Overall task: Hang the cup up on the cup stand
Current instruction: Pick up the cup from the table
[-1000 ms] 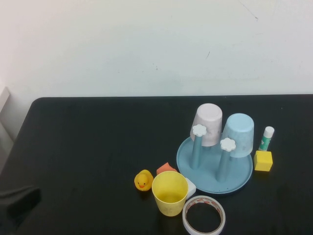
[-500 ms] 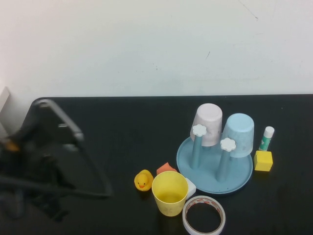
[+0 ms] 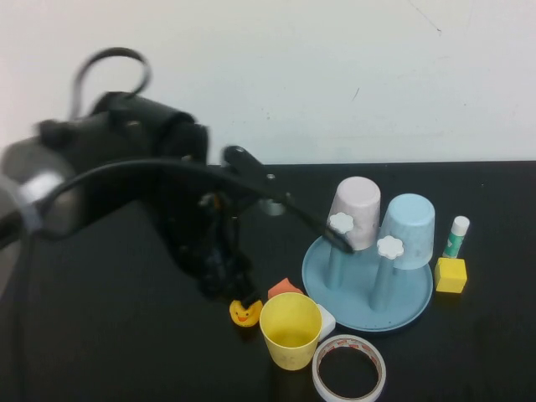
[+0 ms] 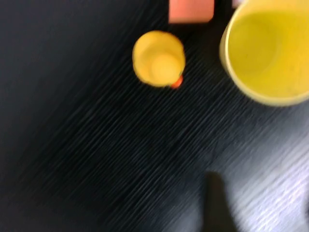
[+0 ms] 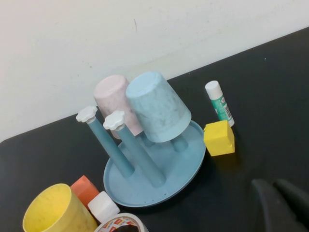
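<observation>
Black worktop [image 3: 100, 352], matte, under a white wall. Left arm large and blurred over the left half, reaching down toward the middle; left hand [image 3: 228, 285] just above and to the left of the small yellow rubber duck [image 3: 244, 311], well clear of the cups; fingers partly spread and opening. Right hand [image 5: 277, 205] a dark shape at the near right of the worktop in its own wrist view, fingers pressed together, nothing between them.

Light blue round cup stand [image 3: 368, 293] right of centre, with upright blue pegs topped by white flower-shaped caps; pale pink cup [image 3: 355, 209] and light blue cup [image 3: 410, 228] upside down on the two far pegs, two near pegs bare. Plain yellow plastic cup [image 3: 291, 330], upright, mouth up, on the worktop just near-left of the stand's rim, not on any peg. White tape roll [image 3: 349, 368] flat, just near-right of the yellow cup. Yellow cube [image 3: 450, 275] just right of the stand, white-capped glue stick [image 3: 456, 236] just beyond it. Orange block [image 3: 284, 288] between duck and stand.
</observation>
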